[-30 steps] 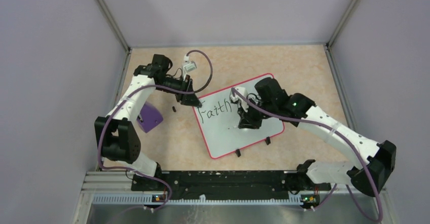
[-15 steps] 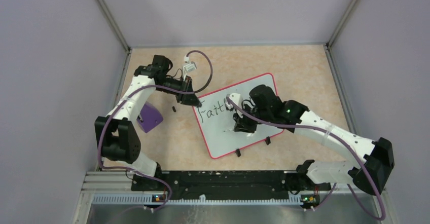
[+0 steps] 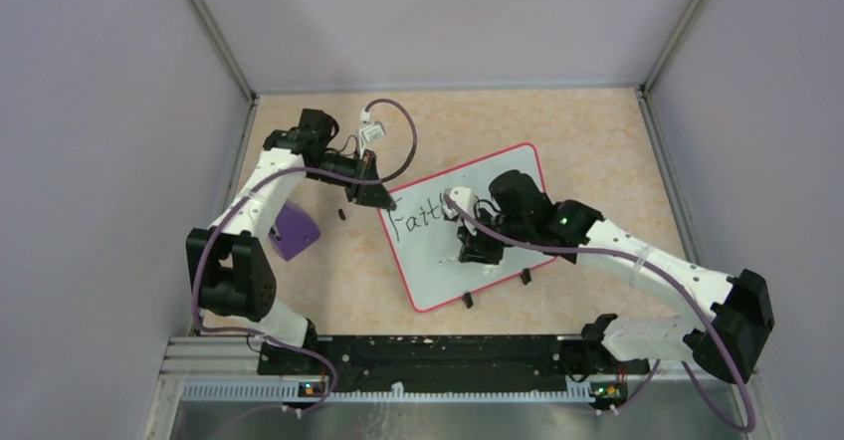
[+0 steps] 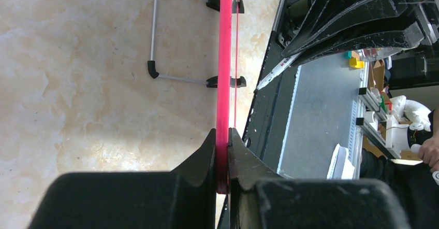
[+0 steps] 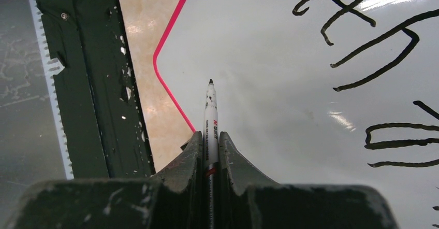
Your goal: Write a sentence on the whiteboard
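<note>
a purple block point(image 3: 295, 229) lies left of the whiteboard point(image 3: 434, 273), whose far-left corner rim the left gripper point(image 4: 222, 133) pinches tight. on the whiteboard the sentence point(image 3: 418, 219) reads "faith" — further letters, seemingly "in", follow it. the right gripper point(image 5: 209, 136), clamped on a marker point(image 5: 210, 110), poises the tip over the whiteboard's blank lower part — the second line looks unwritten. the red print on the barrel is too small to read.
</note>
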Available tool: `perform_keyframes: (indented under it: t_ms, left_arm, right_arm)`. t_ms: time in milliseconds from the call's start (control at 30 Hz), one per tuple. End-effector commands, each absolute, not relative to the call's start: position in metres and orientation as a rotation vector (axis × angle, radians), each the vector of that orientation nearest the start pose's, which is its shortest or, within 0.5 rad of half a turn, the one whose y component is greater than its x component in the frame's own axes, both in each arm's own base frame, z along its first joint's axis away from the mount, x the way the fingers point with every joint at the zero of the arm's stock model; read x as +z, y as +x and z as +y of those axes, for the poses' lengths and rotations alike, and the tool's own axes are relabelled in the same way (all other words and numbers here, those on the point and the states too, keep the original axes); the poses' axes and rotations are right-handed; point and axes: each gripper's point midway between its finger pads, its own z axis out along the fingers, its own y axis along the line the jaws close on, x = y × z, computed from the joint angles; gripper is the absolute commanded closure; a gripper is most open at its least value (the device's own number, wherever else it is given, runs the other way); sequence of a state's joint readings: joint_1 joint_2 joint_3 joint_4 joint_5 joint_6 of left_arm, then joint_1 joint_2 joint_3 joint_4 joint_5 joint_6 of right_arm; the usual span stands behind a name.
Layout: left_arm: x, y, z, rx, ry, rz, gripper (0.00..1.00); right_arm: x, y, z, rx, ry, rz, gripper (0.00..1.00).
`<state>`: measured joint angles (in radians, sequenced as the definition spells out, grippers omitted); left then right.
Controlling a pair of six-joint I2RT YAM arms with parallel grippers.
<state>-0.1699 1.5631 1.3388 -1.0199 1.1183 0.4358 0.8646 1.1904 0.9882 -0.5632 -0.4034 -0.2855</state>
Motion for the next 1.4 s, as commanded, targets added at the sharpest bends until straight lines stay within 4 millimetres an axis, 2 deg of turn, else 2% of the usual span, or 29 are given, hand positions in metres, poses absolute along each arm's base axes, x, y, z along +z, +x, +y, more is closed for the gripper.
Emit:
perform_keyframes:
  t_ms: [0, 533, 900, 1100, 1367]
  left_arm:
    - [0.198, 0.264, -0.195, -1.348, 0.938, 2.169, 1.00]
    - [0.195, 0.265, -0.195, -1.353, 0.928, 2.180, 1.00]
    - [0.195, 0.264, -0.196, -1.348, 0.934, 2.181, 1.00]
    - [0.193, 0.265, -0.196, -1.347, 0.931, 2.187, 1.00]
    - [0.192, 0.266, -0.196, -1.345, 0.926, 2.194, 1.00]
  right_arm:
    - [0.188, 0.156, 0.289, 0.806, -1.473, 1.793, 1.00]
    - [0.181, 0.158, 0.288, 0.792, -1.481, 1.785, 1.00]
    - [0.185, 0.157, 0.293, 0.823, -1.474, 1.778, 1.00]
    - [0.184, 0.165, 0.301, 0.746, -1.452, 1.792, 1.00]
    - [0.187, 0.159, 0.317, 0.647, -1.488, 1.761, 1.00]
